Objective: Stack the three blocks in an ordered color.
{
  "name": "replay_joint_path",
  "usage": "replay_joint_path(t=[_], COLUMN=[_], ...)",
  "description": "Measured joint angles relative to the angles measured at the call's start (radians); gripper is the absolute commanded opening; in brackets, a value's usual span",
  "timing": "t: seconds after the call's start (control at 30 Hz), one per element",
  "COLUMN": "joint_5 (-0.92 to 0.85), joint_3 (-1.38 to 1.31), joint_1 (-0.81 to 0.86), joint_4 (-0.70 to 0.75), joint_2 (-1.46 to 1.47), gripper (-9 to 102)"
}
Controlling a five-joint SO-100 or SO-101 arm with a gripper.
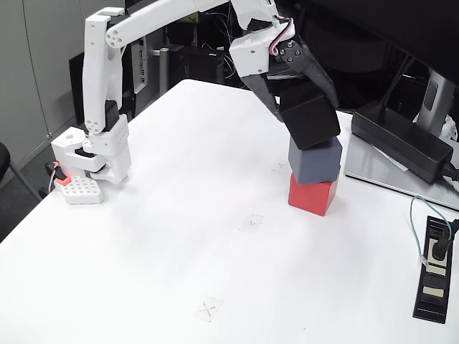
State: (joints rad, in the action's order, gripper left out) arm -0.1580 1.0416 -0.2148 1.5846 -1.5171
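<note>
Blocks stood nearly stacked in the fixed view: the black block (310, 118), tilted, rested on the blue-grey block (315, 159), itself squarely atop the red block (312, 195) (the base of the pile). The gripper (305, 97) clamped the black block's upper sides. Matte, rigid and apparently light, the cube looked best held across opposite flat faces. Right of the red block lay a power brick (401, 140) on a silver metal stand base.

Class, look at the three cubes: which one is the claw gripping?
The black cube, top of the stack. The claw is closed on it and it sits tilted, while the blue-grey cube and the red cube below are untouched.
</note>
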Motion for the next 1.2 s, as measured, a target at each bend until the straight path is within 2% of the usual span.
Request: replay_joint_path(t=[0.43, 0.8, 1.2], joint_5=[0.000, 0.000, -0.006], joint_3=[0.000, 0.000, 0.000], joint_1=[0.002, 0.002, 0.002], joint_4=[0.000, 0.000, 0.000], joint_2=[0.000, 0.000, 0.000], gripper=[9, 28, 31])
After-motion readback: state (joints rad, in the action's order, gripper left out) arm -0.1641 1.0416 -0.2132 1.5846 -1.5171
